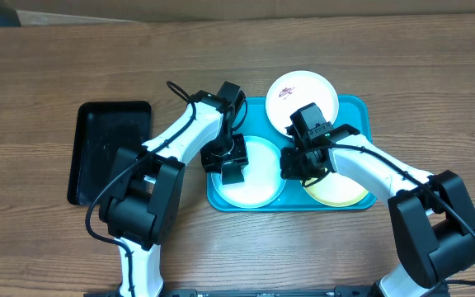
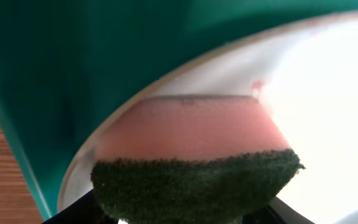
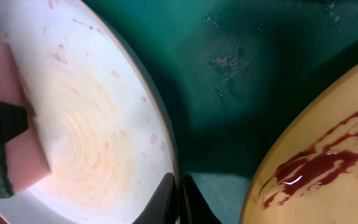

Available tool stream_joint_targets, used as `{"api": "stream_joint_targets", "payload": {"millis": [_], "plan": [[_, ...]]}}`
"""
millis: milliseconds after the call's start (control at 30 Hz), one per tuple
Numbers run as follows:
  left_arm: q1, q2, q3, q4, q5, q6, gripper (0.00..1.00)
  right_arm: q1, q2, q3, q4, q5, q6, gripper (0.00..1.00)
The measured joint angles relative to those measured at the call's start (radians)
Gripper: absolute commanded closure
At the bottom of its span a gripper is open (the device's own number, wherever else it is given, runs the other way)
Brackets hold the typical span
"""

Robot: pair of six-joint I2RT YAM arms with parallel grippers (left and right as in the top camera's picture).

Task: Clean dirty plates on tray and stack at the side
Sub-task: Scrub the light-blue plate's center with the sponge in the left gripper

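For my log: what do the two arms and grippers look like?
Left arm and right arm match: white tubular links, black joints and bases, a thin black cable running along each. Left gripper and right gripper are black, with tapered fingers.

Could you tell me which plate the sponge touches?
The white plate, where the left gripper holds the sponge; the other white plate and yellow-green plate have none.
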Motion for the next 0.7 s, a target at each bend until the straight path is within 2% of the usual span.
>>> {"api": "stream_joint_targets", "payload": {"millis": [200, 300, 467, 633, 700], "plan": [[0.0, 0.018, 0.03, -0.05, 0.005, 0.026, 0.4, -0.001, 0.0, 0.0, -0.001, 0.002, 0.0, 0.96], [0.0, 0.021, 0.045, -0.064, 0.005, 0.03, 0.44, -0.001, 0.0, 0.0, -0.002, 0.003, 0.0, 0.96], [0.0, 0.021, 0.053, -0.07, 0.024, 0.038, 0.61, -0.001, 0.0, 0.0, -0.002, 0.003, 0.0, 0.96], [0.0, 0.021, 0.054, -0.07, 0.06, 0.055, 0.7, -0.001, 0.0, 0.0, -0.001, 0.003, 0.0, 0.96], [0.0, 0.021, 0.055, -0.072, 0.067, 0.058, 0.8, -0.001, 0.0, 0.0, -0.002, 0.003, 0.0, 0.96]]}}
